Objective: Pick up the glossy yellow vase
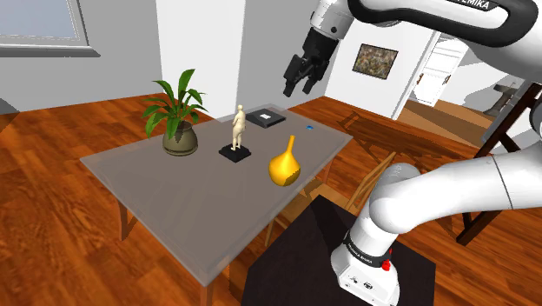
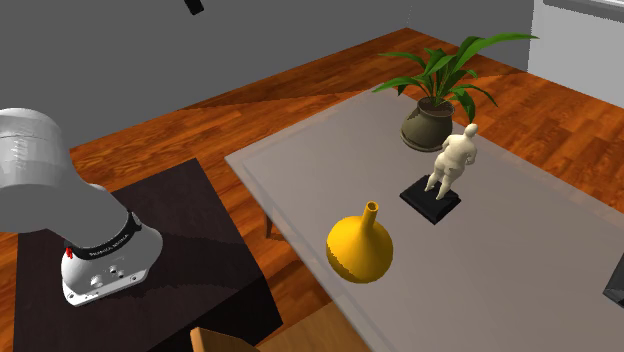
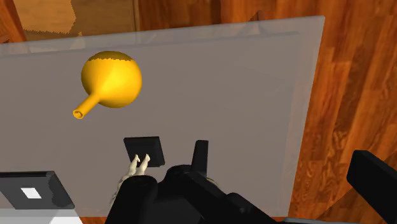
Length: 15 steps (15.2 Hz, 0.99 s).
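The yellow vase (image 1: 284, 165) is round-bellied with a narrow neck and stands upright on the grey table (image 1: 174, 200), near the edge facing the stand. It also appears in the second exterior view (image 2: 360, 247) and the wrist view (image 3: 111, 79). My black gripper (image 1: 300, 88) hangs high above the table's far side, well above and beyond the vase. Its fingers (image 3: 201, 153) stand apart with nothing between them, so the gripper (image 3: 280, 154) is open.
A pale figurine on a black base (image 1: 237, 132) stands just beyond the vase. A potted plant (image 1: 180, 130) is further toward the shoulder view's left. A flat black box (image 1: 265, 118) and a small blue object (image 1: 310, 129) lie at the far end. A wooden chair (image 1: 373, 182) stands by the stand.
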{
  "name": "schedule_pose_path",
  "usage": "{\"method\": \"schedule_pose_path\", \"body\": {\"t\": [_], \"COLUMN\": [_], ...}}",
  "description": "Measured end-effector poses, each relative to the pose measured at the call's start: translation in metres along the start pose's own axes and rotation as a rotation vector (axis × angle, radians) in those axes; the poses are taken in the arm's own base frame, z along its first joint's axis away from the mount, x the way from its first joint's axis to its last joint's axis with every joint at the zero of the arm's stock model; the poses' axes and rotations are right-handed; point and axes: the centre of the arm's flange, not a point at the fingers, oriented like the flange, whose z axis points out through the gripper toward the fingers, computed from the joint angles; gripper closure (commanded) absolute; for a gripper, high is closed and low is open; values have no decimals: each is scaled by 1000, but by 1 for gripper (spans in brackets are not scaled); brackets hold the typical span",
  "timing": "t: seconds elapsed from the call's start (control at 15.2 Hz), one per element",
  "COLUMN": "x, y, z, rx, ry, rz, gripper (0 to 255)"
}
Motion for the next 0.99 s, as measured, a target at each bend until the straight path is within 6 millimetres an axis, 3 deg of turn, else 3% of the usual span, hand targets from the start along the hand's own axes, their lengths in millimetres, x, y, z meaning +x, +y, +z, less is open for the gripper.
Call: {"method": "schedule_pose_path", "body": {"t": [0.2, 0.99], "x": [6, 56], "y": [11, 116], "z": [9, 113], "rx": [-1, -15], "ry": [-4, -44], "rz": [4, 45], "gripper": [0, 0]}}
